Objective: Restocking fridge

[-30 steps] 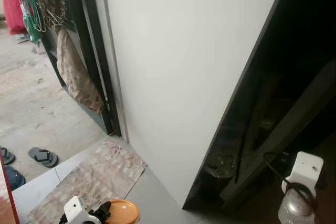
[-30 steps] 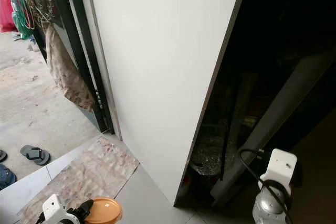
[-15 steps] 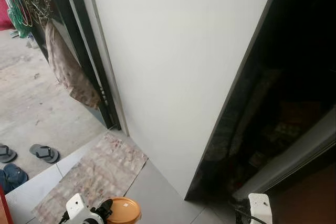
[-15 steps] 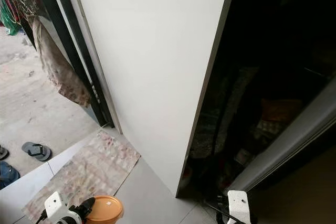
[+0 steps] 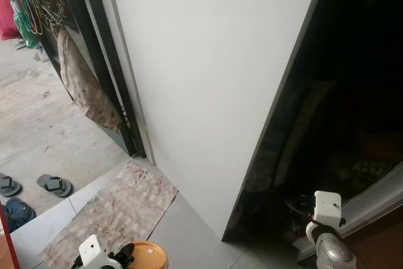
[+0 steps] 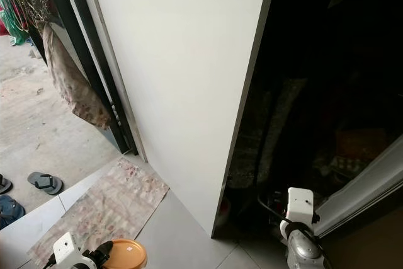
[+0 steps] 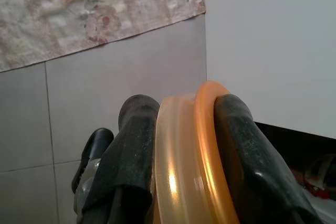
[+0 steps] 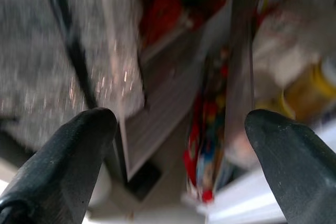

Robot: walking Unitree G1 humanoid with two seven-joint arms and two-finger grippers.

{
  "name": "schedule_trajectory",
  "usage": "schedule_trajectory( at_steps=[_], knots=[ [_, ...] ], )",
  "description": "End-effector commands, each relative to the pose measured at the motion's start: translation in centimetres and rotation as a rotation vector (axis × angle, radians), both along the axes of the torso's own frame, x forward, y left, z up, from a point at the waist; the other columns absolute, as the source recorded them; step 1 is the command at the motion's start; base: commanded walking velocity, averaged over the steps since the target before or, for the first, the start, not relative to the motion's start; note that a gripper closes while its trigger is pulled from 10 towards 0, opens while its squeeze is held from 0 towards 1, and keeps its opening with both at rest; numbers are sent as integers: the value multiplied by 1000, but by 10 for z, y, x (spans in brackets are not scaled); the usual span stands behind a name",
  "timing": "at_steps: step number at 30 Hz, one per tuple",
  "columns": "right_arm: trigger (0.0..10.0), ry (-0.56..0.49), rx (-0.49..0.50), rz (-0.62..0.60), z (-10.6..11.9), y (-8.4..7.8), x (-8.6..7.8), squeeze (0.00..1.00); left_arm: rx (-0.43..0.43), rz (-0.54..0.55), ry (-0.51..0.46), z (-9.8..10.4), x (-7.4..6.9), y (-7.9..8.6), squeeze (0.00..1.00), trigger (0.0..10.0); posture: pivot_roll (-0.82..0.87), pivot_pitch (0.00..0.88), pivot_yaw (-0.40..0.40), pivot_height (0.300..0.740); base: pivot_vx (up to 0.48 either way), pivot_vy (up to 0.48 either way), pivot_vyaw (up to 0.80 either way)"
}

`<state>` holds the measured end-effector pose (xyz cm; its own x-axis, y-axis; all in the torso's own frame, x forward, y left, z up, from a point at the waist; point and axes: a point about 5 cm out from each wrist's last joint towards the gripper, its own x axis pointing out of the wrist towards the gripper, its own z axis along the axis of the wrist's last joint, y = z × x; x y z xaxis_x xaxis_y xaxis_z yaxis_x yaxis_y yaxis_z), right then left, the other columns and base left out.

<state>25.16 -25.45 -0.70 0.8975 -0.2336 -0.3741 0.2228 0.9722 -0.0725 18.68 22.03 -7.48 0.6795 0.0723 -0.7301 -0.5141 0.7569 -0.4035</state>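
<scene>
The fridge's white side panel (image 5: 208, 80) stands in front of me, and its dark open inside (image 5: 352, 124) lies to the right. A grey door edge (image 5: 378, 196) slants across the lower right. My right arm's wrist (image 5: 326, 209) is at the foot of that opening. In the right wrist view my right gripper (image 8: 178, 124) is open, pointing at blurred colourful packets (image 8: 205, 145) and a yellow item (image 8: 310, 93) inside. Low on the left, my left gripper (image 5: 126, 256) is shut on a clear container with an orange lid (image 7: 189, 171); the same container (image 5: 146, 257) sits above the floor tiles.
A patterned floor mat (image 5: 113, 212) lies left of the fridge on grey tiles. A black door frame (image 5: 107, 74) with a hanging cloth (image 5: 82, 86) borders a concrete yard. Sandals (image 5: 53, 184) sit outside on the left.
The grey door edge has swung lower and further right, baring more of the dark inside. My right arm dropped at the opening. The left gripper still holds the container.
</scene>
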Motion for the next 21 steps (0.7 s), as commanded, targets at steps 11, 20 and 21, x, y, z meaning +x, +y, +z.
schedule_trajectory(
  at_steps=[11, 20, 21],
  knots=[
    [10000, 304, 71, 14, -48, 17, -44, 0, 78, -52, 78, -5, -9, 2, 0, 10000, -66, 23, 26, 740, 0, 0, 0],
    [10000, 532, 65, 114, -77, 34, -86, 0, 96, -70, 92, -5, -9, 4, 0, 10000, -75, 12, 35, 740, 0, 0, 0],
    [10000, 548, 65, 109, -79, 33, -89, 0, 99, -69, 98, -5, -10, 4, 0, 10000, -66, 9, 34, 740, 0, 0, 0]
  ],
)
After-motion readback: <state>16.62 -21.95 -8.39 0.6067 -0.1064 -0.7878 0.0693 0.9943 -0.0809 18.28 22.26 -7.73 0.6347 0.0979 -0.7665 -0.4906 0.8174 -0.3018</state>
